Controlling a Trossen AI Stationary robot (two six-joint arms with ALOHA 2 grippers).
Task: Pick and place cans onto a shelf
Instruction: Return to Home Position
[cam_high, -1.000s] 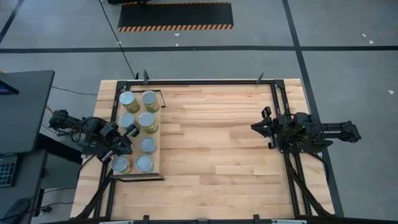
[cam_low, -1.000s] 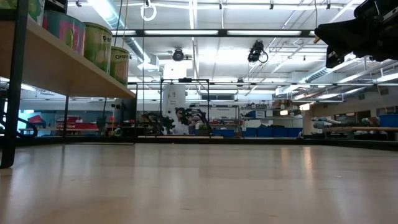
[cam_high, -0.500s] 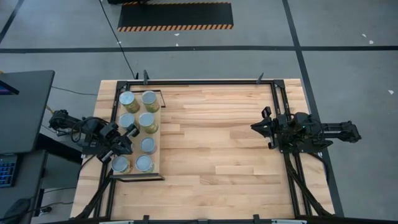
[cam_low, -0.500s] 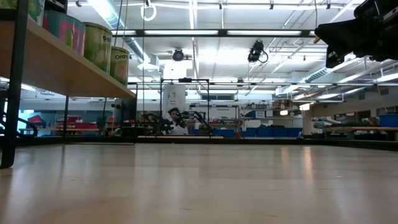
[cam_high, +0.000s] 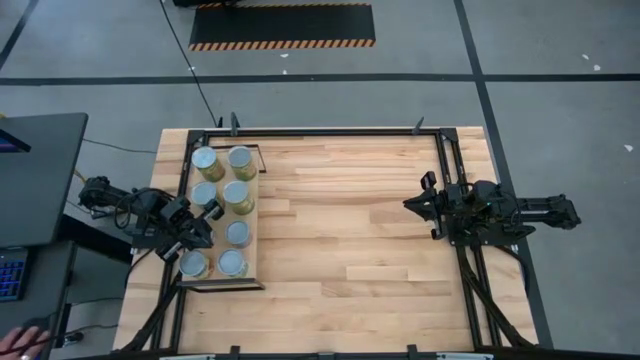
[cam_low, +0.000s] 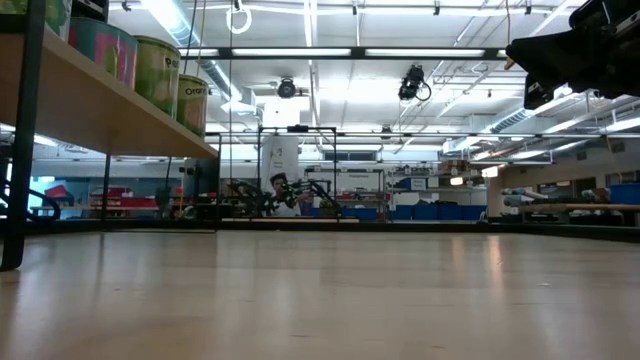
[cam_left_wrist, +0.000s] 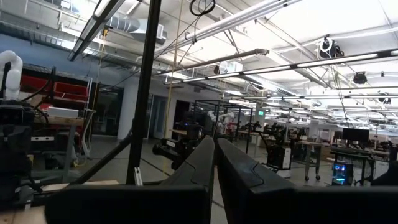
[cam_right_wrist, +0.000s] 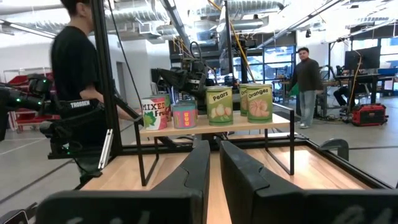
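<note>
I count eight cans (cam_high: 237, 194) on the shelf (cam_high: 253, 215), which stands along the left side of the counter (cam_high: 350, 250). No can lies on the bare wood, so I judge the placing done and only the return home left to fly.

The left gripper (cam_high: 208, 213) sits over the shelf's left edge, above a can in the left row, with a can close on either side. Its wrist view shows the two fingers drawn almost together with nothing between them. The right gripper (cam_high: 414, 205) hangs over the right part of the counter, well apart from the shelf and pointing toward it. Its fingers are likewise narrow and empty, and that arm looks parked to me.

So the care goes to the left arm. I would keep its fingers closed so they present the slimmest shape, raise the wrist first until it is clear of the can tops, and only then draw it back leftward off the shelf. A sideways swing at this height could clip a neighbouring can and topple it. A person (cam_right_wrist: 78, 81) stands beyond the shelf, off the counter's left side, so I would keep the retreat slow and tight.
</note>
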